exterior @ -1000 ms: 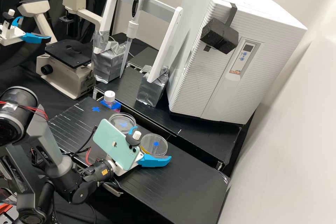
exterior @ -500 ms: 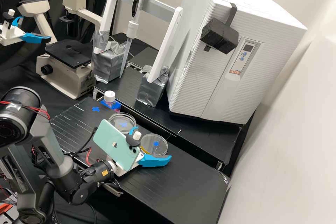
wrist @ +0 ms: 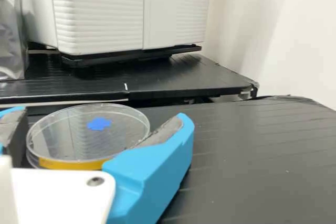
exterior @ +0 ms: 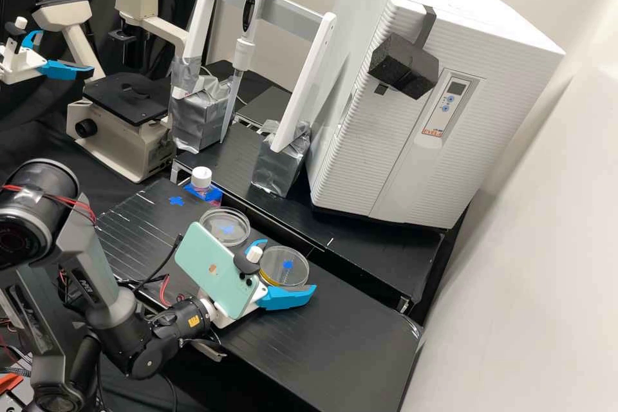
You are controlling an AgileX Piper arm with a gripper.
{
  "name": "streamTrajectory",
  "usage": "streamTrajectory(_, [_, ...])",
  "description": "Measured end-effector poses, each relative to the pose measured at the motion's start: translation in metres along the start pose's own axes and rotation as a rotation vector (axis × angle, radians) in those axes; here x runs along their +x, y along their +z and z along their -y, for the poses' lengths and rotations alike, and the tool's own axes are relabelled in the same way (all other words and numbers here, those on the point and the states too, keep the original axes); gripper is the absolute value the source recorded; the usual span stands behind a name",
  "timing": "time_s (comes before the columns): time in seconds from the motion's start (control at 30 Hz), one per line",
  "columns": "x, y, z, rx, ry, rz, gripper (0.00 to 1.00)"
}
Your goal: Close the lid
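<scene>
Closed, its blue fingers [wrist: 152, 166] on either side of a yellow-edged dish [wrist: 73, 165], the gripper [exterior: 289, 264] is held low over the black bench [exterior: 347, 341]. A clear lid [wrist: 68, 132] is seen over that dish. Nearby, a second clear dish [exterior: 225, 215] is placed, with a white-capped bottle [exterior: 201, 178] beyond.

In the high view, the left dish [exterior: 215, 230] lies on the bench [exterior: 335, 354]; to its right and a little before it lies the right dish [exterior: 277, 262]. The bottle [exterior: 201, 178] is behind the left dish, towards the left. Behind the bench is the shelf [exterior: 360, 257]; on it are the stand [exterior: 293, 17] and, to the right, the cabinet [exterior: 418, 161]. Left of the stand is the microscope [exterior: 132, 100].
</scene>
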Motion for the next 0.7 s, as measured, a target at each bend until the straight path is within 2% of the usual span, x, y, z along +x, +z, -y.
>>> streamTrajectory(0.37, [-0.0015,0.0027,-0.0026,0.009,0.017,0.018,0.00])
streamTrajectory(0.7, [-0.0052,-0.0047,-0.0028,0.007,-0.003,-0.013,0.00])
